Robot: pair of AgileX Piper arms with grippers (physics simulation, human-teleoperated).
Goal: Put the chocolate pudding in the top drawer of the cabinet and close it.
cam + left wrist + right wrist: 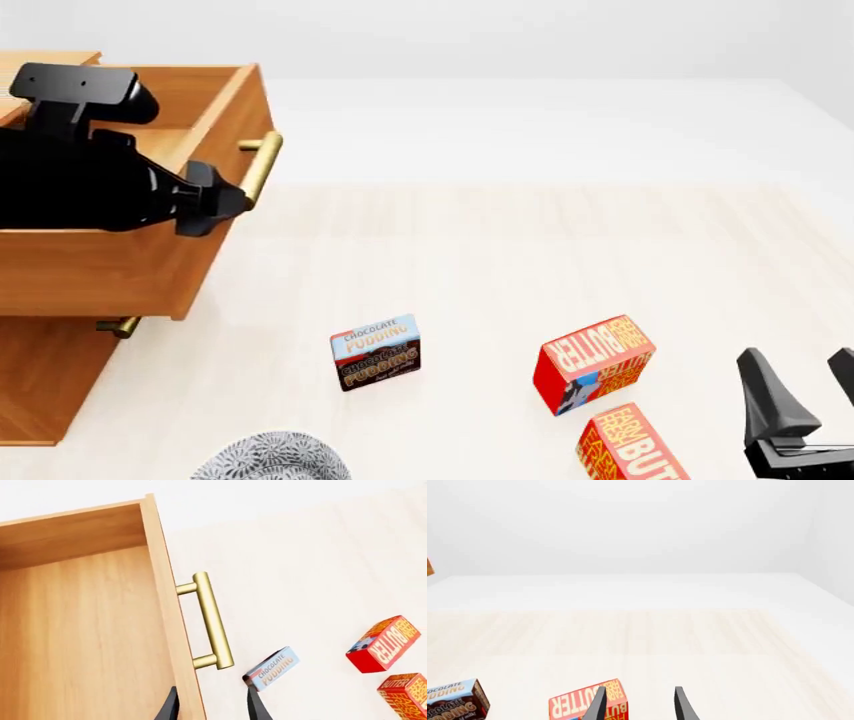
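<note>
Left wrist: top drawer (pixel 80 630) pulled out, bare smooth wood inside, brass bar handle (pixel 212 621) on its front. Left gripper (pixel 212 706) spread, straddling the drawer front's edge, holding nothing. Chocolate pudding (pixel 271 668) sits on the table (pixel 300 555) just beyond the handle, near two red butter boxes (pixel 383 644).

Front: pudding (pixel 375 352) stands on the pale wood-grain table, outside the cabinet (pixel 54 380), well apart from the right gripper (pixel 801 395). Looks like a light, stiff carton with glossy, maybe slick faces; I'd pinch across the two broad flat faces. Grey patterned object (pixel 274 458) at near edge.

Right wrist: right gripper spread, empty, over a butter box; pudding (pixel 454 700) off to the side.
</note>
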